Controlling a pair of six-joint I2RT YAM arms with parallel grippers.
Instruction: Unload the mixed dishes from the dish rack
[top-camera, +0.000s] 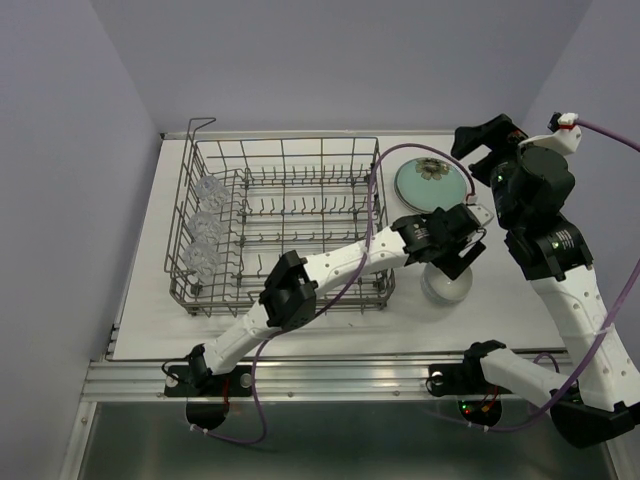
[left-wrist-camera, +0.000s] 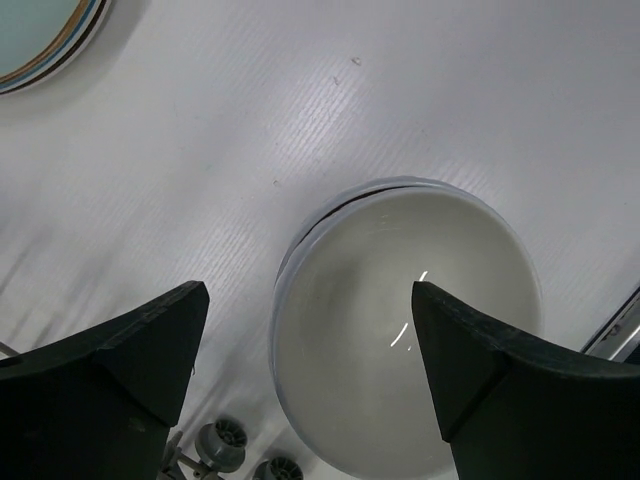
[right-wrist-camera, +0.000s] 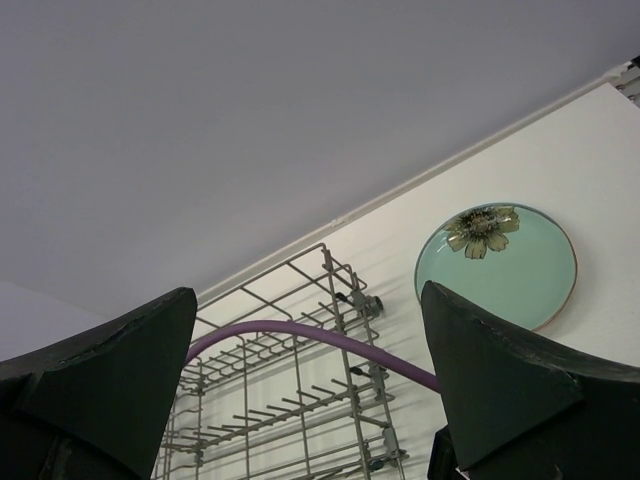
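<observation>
Left gripper (left-wrist-camera: 308, 305) hides part of the white bowls (left-wrist-camera: 410, 330) from above; its wrist view shows two nested rims, further count unclear; the bowls sit on the table (left-wrist-camera: 450, 100) right of the dish rack (top-camera: 285, 142), near the green plate (right-wrist-camera: 495, 265). Left gripper hangs wide open above them, gripping nothing; right gripper (right-wrist-camera: 307, 298) is raised, wide open, empty. The rack's left row holds clear glasses (top-camera: 208, 222).

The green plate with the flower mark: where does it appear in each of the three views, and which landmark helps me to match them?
Top external: the green plate lies right of centre, towards the far side.
Left wrist: only its edge shows, in the top left corner.
Right wrist: it lies whole, right of centre.
Landmark: the dish rack, left of the plate in the top and right wrist views.
</observation>
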